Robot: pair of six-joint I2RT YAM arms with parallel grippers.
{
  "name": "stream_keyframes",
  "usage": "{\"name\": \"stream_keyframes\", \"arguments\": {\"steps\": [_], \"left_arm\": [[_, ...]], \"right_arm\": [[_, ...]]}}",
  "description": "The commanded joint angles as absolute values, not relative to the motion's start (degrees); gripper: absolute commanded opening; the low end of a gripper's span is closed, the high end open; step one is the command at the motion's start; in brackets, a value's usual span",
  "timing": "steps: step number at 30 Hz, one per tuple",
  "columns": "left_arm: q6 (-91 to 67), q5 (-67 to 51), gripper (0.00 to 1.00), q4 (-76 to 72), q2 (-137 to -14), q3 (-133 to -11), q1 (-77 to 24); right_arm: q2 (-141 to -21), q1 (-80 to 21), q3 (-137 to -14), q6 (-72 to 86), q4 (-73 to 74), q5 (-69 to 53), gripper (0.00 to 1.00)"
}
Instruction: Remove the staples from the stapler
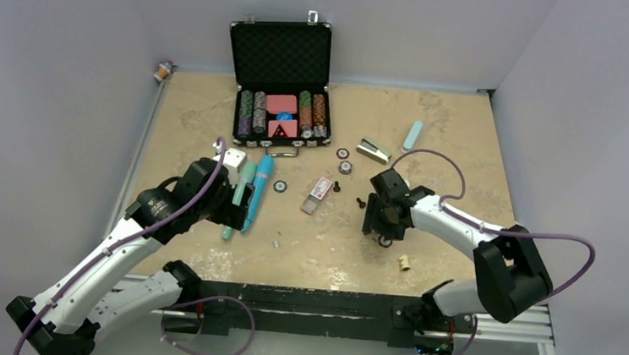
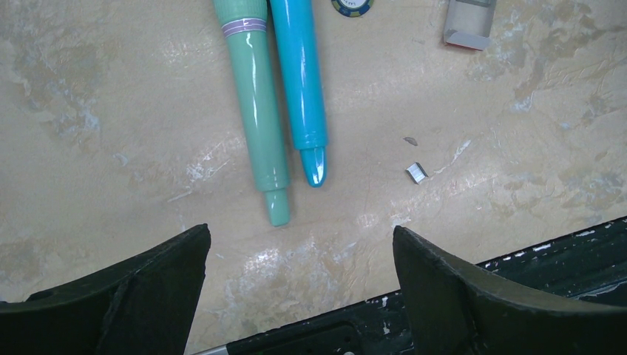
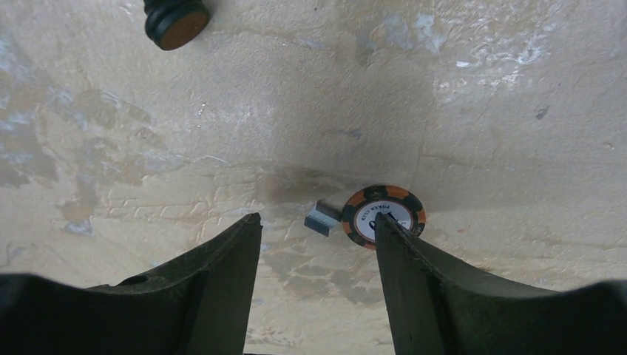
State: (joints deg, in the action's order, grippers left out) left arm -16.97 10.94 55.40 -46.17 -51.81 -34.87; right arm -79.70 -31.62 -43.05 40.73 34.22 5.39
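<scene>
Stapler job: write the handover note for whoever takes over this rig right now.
Left gripper: open, empty, above two pens.
Right gripper: open, empty, low over a short strip of staples lying on the table beside an orange poker chip.
Stapler: right of the chip case, untouched.
Done: some staples are out; a smaller staple piece lies near the pens.
Left: cannot tell whether the stapler is empty; check it and remove any that remain.

The left arm (image 1: 119, 247) stretches from the near edge of the tabletop (image 1: 467, 130) over its left half, the left gripper (image 2: 299, 229) angled down with jaws spread wide. The right arm (image 1: 460, 227) bends leftward, the right gripper (image 3: 318, 222) low over the surface, jaws parted
</scene>
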Motion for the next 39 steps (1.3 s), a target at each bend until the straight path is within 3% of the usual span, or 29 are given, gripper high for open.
{"name": "stream_keyframes", "arguments": {"steps": [1,11,39], "left_arm": [[-17.4,11.8,0.96,54.9,-46.1,-52.3,-34.4],[-17.4,11.8,0.96,55.0,-46.2,-52.3,-34.5],[-17.3,11.8,0.96,54.9,-46.3,-52.3,-34.4]], "right_arm": [[-80.7,-32.1,-42.7,38.3,30.2,4.4,0.6],[-82.5,-32.9,-46.3,36.8,30.0,3.8,0.57],[-79.2,-34.6,-40.8,39.3,32.8,2.4,0.55]]}}
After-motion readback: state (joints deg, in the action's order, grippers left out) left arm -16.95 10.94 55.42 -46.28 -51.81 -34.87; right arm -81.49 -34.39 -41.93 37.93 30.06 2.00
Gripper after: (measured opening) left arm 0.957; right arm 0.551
